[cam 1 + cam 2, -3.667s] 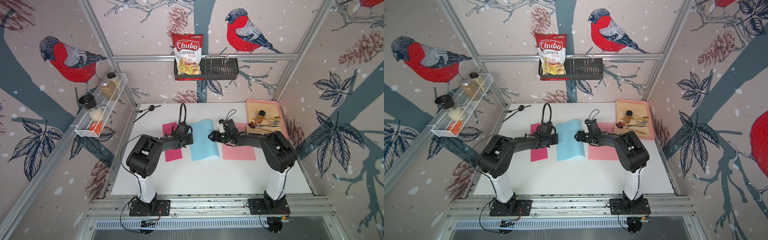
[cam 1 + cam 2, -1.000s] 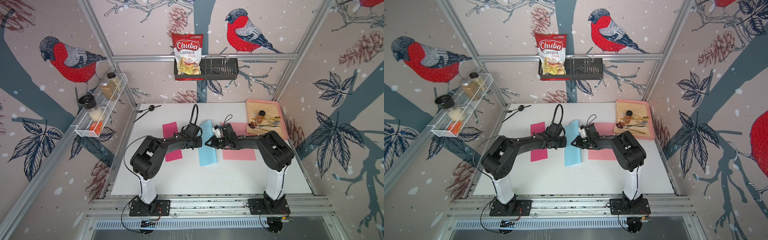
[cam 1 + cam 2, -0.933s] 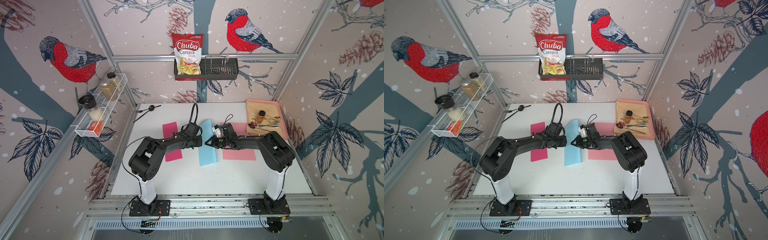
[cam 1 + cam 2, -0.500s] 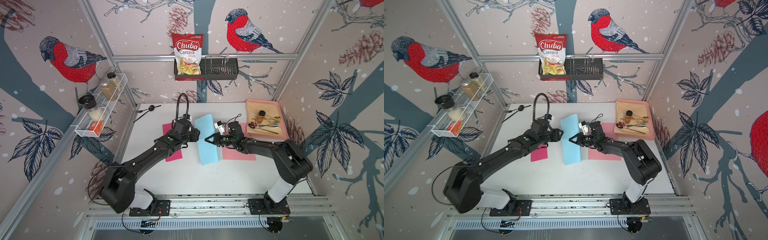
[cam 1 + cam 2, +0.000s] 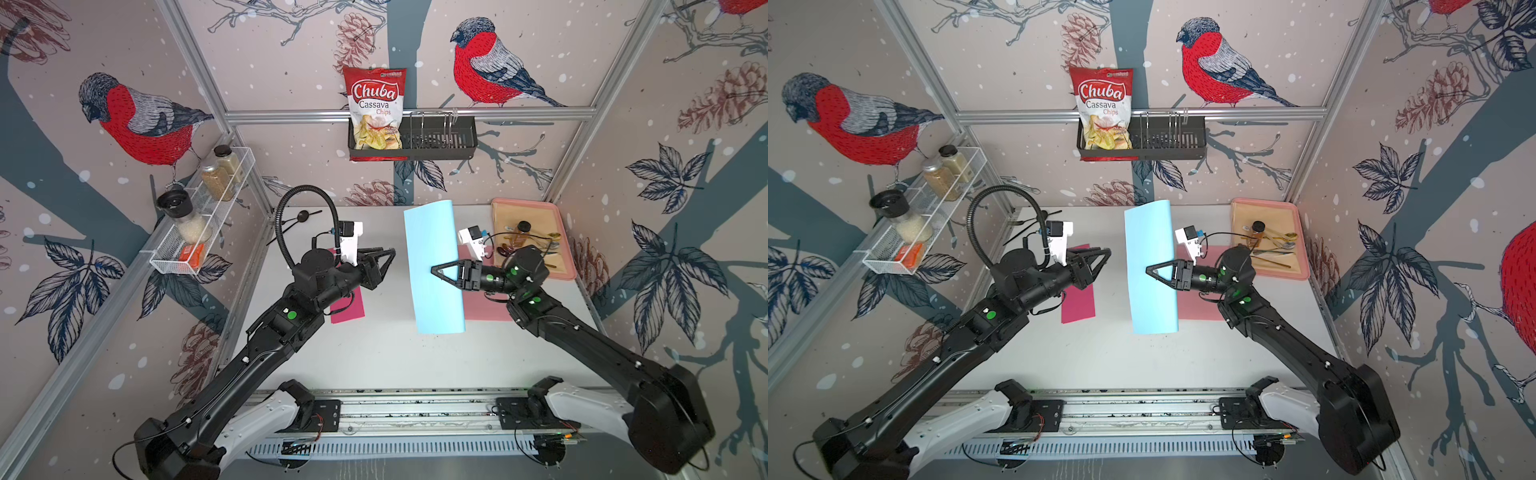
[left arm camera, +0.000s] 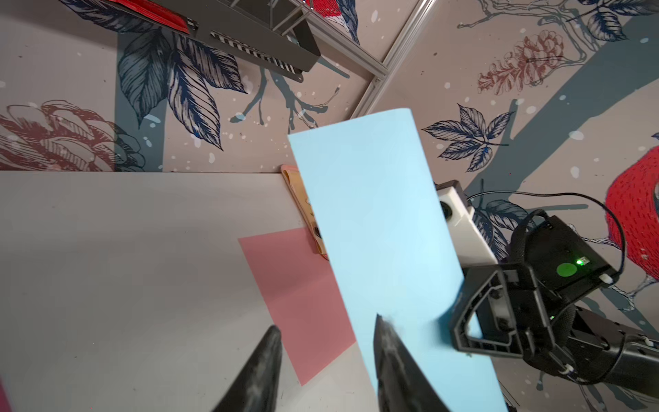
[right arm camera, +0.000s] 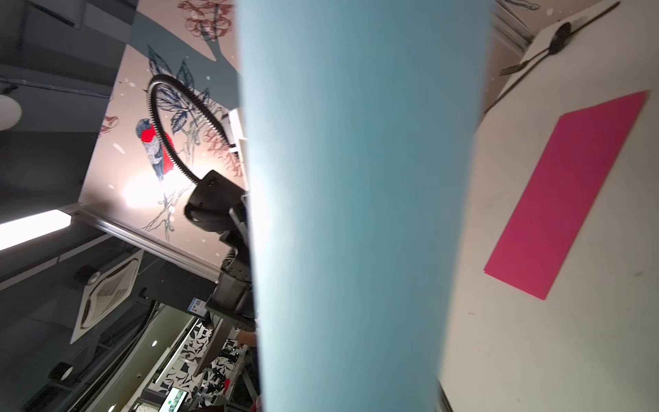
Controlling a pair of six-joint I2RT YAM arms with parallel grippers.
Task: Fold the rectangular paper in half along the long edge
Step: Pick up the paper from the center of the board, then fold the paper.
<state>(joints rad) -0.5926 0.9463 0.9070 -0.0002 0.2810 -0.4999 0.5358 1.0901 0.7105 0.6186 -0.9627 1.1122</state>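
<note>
White surface (image 5: 374,361) below gives me room to crease later. Blue paper (image 5: 432,245) is lifted off it, long edges running away from my base; it looks already doubled lengthwise. My right pincer (image 5: 435,271) is clamped on its right long edge at mid-length, likely pinning the layers together. My left pincer (image 5: 386,252) is apart and empty, just left of the sheet.

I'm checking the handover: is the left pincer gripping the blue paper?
No, in a top view the left pincer stands open with a gap between it and the blue paper, which the right pincer holds up.
</note>
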